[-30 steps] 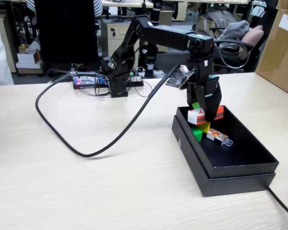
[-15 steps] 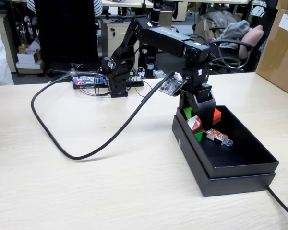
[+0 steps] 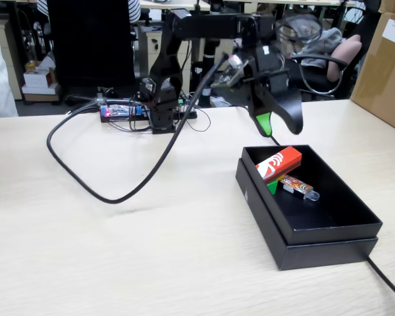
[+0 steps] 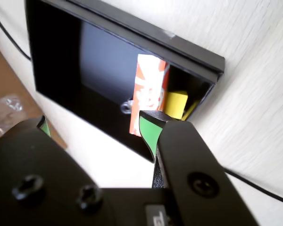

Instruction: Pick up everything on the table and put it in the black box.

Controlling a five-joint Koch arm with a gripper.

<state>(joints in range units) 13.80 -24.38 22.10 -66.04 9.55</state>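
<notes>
The black box (image 3: 329,224) sits on the light wood-grain bench (image 3: 118,250), and in it the red-orange block (image 3: 278,164) with its white swirl leans against the left wall over the green cube (image 3: 272,186), with the small multicoloured stick (image 3: 297,187) lying just beside them. The wrist view also shows the yellow cube (image 4: 175,104) tucked in the box corner next to the block. The end effector (image 3: 282,125) hangs above the box's far end, its green-lined fingers spread apart and holding nothing.
</notes>
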